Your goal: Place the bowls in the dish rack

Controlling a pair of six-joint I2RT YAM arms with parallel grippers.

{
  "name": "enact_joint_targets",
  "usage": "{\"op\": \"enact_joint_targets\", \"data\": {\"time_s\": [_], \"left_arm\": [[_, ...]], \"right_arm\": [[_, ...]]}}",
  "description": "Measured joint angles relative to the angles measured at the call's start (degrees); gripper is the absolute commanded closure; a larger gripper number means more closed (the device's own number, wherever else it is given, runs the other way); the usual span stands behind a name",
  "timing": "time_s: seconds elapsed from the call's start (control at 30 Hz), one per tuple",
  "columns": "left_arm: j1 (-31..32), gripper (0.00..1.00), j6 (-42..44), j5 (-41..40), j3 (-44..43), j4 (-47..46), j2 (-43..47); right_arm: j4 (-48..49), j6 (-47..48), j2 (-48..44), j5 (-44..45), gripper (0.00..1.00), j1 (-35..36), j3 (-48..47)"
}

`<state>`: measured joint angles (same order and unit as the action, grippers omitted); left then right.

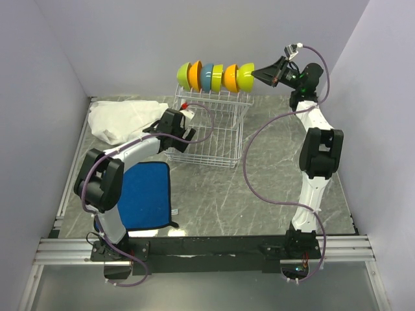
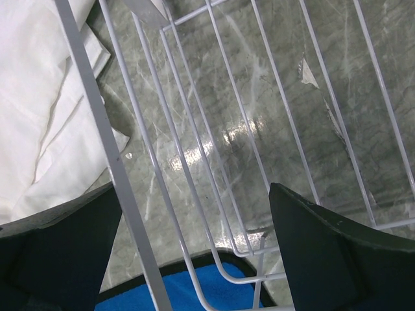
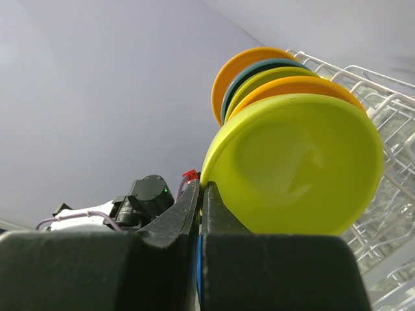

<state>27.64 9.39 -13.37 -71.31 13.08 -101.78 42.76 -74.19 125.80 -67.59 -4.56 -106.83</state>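
Several bowls stand on edge in a row on the dish rack's [image 1: 209, 141] upper shelf: yellow, orange [image 1: 195, 76], blue [image 1: 207, 77], yellow, orange, and a lime green bowl [image 1: 245, 76] at the right end. My right gripper [image 1: 260, 74] is shut on the lime green bowl's rim; the right wrist view shows the jaws [image 3: 202, 194] pinching that rim, the bowl [image 3: 298, 168] leaning against the row. My left gripper [image 1: 186, 129] is open at the rack's left side. In the left wrist view the rack's wires [image 2: 194, 162] run between its open fingers [image 2: 324, 253], touching nothing.
A crumpled white cloth [image 1: 123, 116] lies at the back left beside the rack. A blue cloth mat [image 1: 146, 194] lies in front of the rack near the left arm, its edge under the rack wires [image 2: 188, 291]. Grey walls close in on three sides.
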Motion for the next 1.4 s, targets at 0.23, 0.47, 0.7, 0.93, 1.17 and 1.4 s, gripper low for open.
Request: {"op": "enact_joint_targets", "data": {"time_s": [0.23,0.47,0.7,0.93,1.17,1.4], "left_arm": [[0.0,0.01,-0.1,0.0,-0.1,0.0,-1.0],[0.0,0.01,-0.1,0.0,-0.1,0.1,-1.1],[0.0,0.01,-0.2,0.0,-0.1,0.1,-1.2],[0.2,0.01,-0.2,0.0,-1.5,0.1,-1.9],[0.2,0.01,-0.2,0.0,-1.6,0.2,-2.0],[0.2,0.0,-0.2,0.0,-1.6,0.1,-2.0]], "right_arm": [[-1.4,0.6,-0.2,0.4,1.0,-0.2,0.8],[-0.7,0.0,0.1,0.6,1.0,-0.1,1.0],[0.5,-1.2,0.3,0.7,1.0,0.6,1.0],[-0.2,-1.0,1.1,1.0,1.0,1.6,0.6],[-1.6,-0.3,1.2,1.1,0.86,1.4,0.7],[-3.1,1.3,1.2,0.9,0.75,0.9,0.7]]}}
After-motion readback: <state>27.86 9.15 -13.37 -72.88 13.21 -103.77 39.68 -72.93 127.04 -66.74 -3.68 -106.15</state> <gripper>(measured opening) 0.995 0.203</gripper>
